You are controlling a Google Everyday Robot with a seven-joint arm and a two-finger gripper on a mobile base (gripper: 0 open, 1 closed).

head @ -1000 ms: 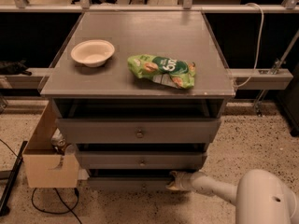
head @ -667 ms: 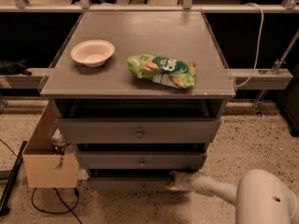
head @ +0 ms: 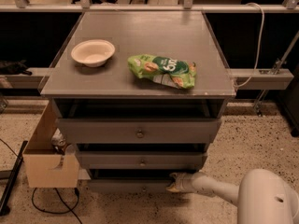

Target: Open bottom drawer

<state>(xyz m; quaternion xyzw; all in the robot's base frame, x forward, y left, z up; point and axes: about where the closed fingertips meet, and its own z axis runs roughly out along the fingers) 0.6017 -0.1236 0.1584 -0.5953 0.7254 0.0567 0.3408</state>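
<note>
Low down, gripper (head: 174, 183) is seen at the right edge of bottom drawer (head: 126, 186), grip cannot be told, open floor (head: 243, 143) rightward.

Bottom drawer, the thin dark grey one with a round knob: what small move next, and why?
Probably a short pull toward the camera: the white gripper sits at the right end of the thin dark grey bottom drawer, which looks nearly shut.

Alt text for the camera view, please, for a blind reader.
A white robot arm reaches in from the lower right, its gripper at the right end of the bottom drawer of a grey three-drawer cabinet. On top sit a white bowl and a green snack bag; a cardboard box stands at its left.
</note>
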